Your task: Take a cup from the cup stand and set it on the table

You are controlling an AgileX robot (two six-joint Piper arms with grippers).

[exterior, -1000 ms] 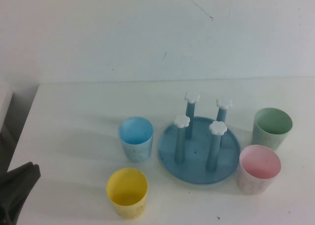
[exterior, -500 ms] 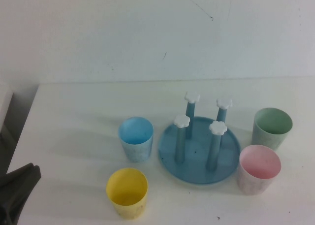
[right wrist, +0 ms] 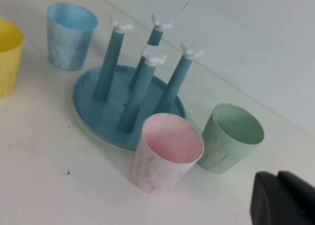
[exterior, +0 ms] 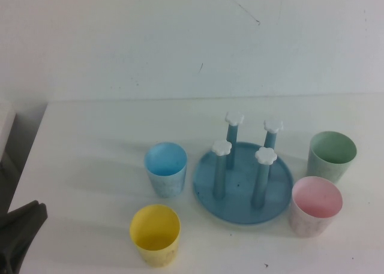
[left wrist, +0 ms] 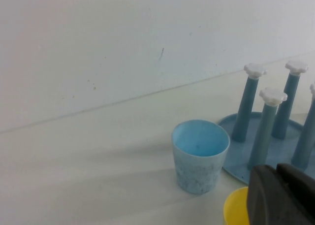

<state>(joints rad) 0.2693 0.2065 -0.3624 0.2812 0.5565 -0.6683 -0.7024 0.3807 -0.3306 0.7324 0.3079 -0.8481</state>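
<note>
The pale mint-green cup [exterior: 332, 156] stands upright on the white table [exterior: 90, 136], just right of the cup stand [exterior: 240, 173]. It also shows in the right wrist view [right wrist: 229, 139]. The stand's four blue pegs with white caps are all bare. My left gripper [exterior: 37, 209] is shut and empty at the table's near left corner, far from the stand; in the left wrist view it [left wrist: 278, 172] only seems near the stand's tray [left wrist: 234, 155]. My right gripper [right wrist: 278, 178] is shut and empty, high above the table, out of the high view.
A light blue cup [exterior: 165, 169] stands left of the stand. A yellow cup [exterior: 155, 234] is in front of it. A pink cup [exterior: 315, 205] is right of the stand, in front of the green cup. A white wall rises behind the table.
My left gripper has barely moved. The cups and stand have not moved.
</note>
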